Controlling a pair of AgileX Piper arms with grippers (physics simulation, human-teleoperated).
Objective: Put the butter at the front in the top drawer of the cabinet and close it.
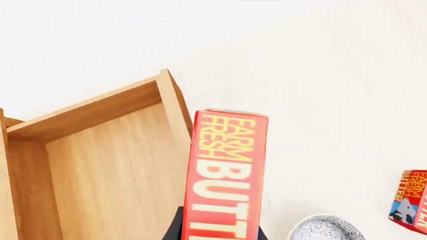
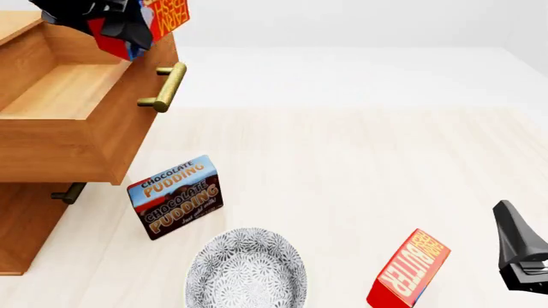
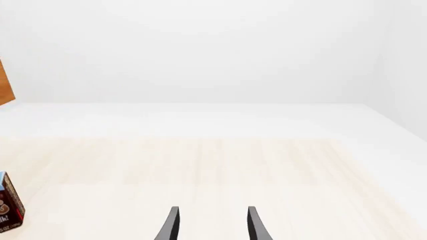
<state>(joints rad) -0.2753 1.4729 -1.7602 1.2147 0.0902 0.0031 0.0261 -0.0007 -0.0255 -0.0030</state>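
Note:
My left gripper (image 2: 115, 22) is shut on a red butter box (image 2: 163, 16) and holds it in the air over the front right corner of the open top drawer (image 2: 128, 122) of the wooden cabinet (image 2: 25, 224). In the left wrist view the butter box (image 1: 227, 170) stands between the fingers (image 1: 175, 226), beside the drawer's side wall (image 1: 175, 107). The drawer's inside shows bare wood. A second, identical butter box (image 2: 409, 269) lies on the table at the front right. My right gripper (image 3: 210, 225) is open and empty, low at the right edge (image 2: 516, 247).
A chocolate pudding box (image 2: 176, 196) stands in front of the cabinet, with a patterned bowl (image 2: 246, 269) near the front edge. The top drawer's brass handle (image 2: 165, 86) sticks out to the right. The lower drawer's handle (image 2: 68, 192) shows beneath it.

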